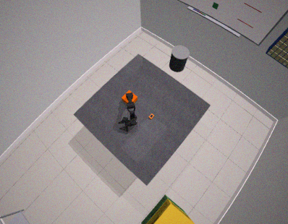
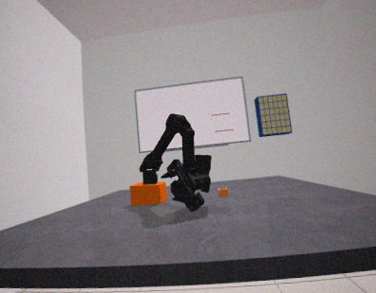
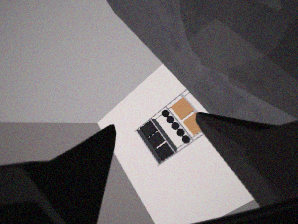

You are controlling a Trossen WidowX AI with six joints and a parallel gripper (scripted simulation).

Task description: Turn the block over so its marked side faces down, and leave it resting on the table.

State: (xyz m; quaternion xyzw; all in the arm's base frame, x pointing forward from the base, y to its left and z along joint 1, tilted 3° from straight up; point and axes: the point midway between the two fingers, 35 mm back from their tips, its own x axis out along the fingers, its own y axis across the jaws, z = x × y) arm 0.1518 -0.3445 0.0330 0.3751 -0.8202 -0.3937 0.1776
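Note:
A small orange block (image 1: 151, 116) (image 2: 223, 192) rests on the dark grey table (image 1: 158, 83) (image 2: 258, 227). From above it shows a dark patch in the middle of its upper face; the mark's details are too small to tell. My gripper (image 1: 122, 127) (image 2: 179, 193) (image 3: 156, 122) is open and empty, its fingers wide apart. It is tilted away from the block, some way to its left in the top and exterior views, and low over the table in the exterior view. The block is not in the wrist view.
The arm's orange base box (image 1: 124, 97) (image 2: 148, 194) stands behind and left of the gripper. The folded arm (image 2: 188, 146) rises above it. A dark bin (image 1: 178, 62) stands on the floor beyond the table. The wrist view shows floor, walls and a distant framed panel.

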